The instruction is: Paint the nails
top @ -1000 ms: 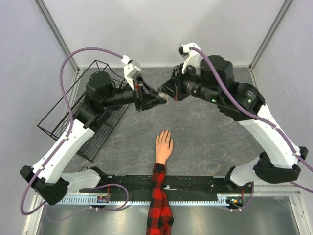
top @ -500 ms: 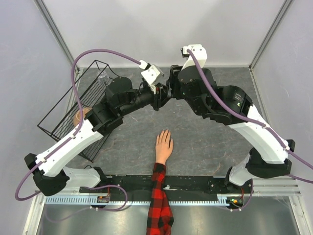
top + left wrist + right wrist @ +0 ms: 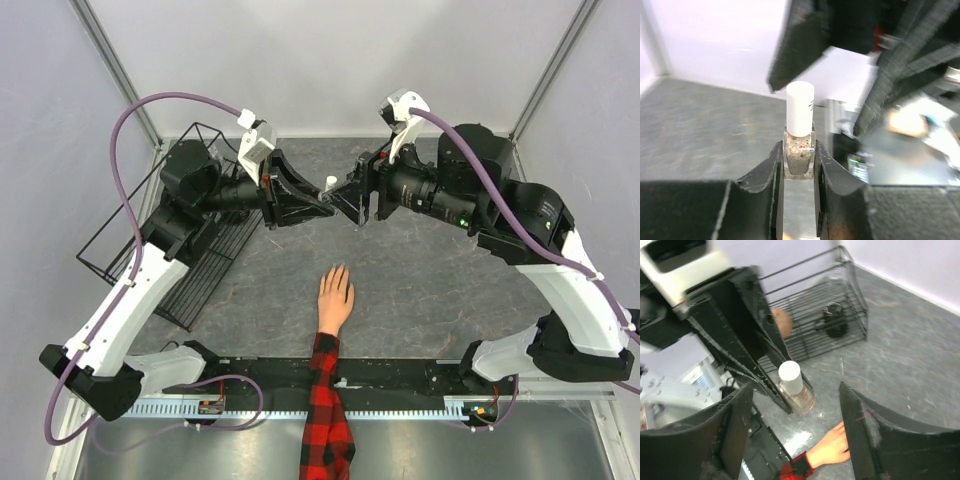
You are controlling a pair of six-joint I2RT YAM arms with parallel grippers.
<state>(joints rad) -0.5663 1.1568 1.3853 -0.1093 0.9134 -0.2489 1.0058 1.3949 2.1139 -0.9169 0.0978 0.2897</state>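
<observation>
A small clear nail polish bottle [image 3: 799, 159] with a white cap [image 3: 800, 115] stands upright between the fingers of my left gripper [image 3: 798, 146], which is shut on it. From above, the left gripper [image 3: 312, 205] and the cap [image 3: 330, 183] are held over the far middle of the table. My right gripper [image 3: 352, 198] faces them, open, its fingers wide on either side of the bottle [image 3: 797, 396] without touching. The peach mannequin hand [image 3: 335, 296] lies palm down below, in a red-and-black plaid sleeve [image 3: 325, 410]. The nails are too small to make out.
A black wire basket [image 3: 150, 250] stands at the left; the right wrist view shows the basket [image 3: 840, 295] holding a dark object [image 3: 834, 320] and a peach one [image 3: 783, 322]. A black rail [image 3: 400, 375] runs along the near edge. White walls close the table in.
My right gripper has opened and drawn back to the right, off the cap. My left gripper has moved only slightly, still holding the bottle.
</observation>
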